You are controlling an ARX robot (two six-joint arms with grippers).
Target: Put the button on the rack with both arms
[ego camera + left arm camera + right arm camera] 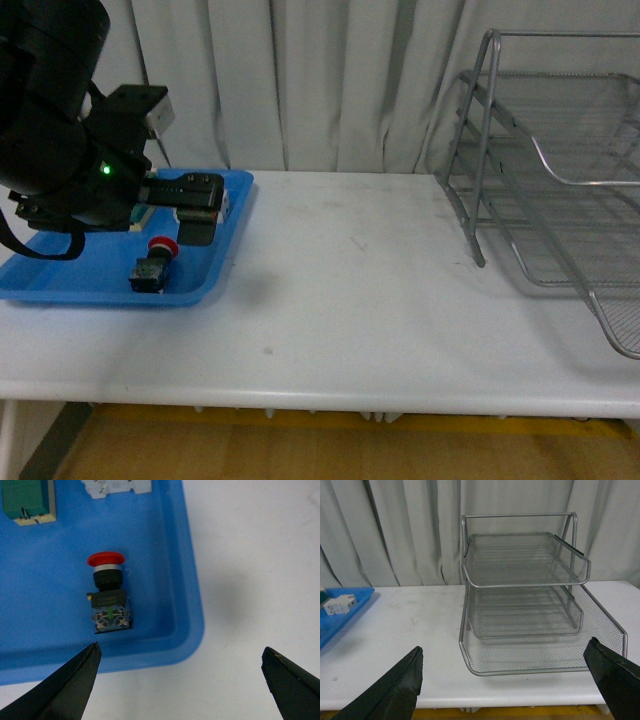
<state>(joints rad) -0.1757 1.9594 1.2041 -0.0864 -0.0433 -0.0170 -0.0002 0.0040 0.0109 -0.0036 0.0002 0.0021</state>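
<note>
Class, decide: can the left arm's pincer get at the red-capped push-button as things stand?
Probably yes: the left pincer hangs open near the red-capped black push-button, which lies uncovered in the flat blue plastic tray, with nothing touching it.

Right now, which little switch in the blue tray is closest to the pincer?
The black push-button switch with the round red cap, just ahead of the left pincer; the green-and-cream block and white breaker lie farther off.

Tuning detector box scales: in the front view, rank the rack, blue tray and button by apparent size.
1. rack: largest, even though the frame's right edge cuts it off.
2. blue tray: clearly smaller, and partly covered by the left arm.
3. button: by far the smallest.
</note>
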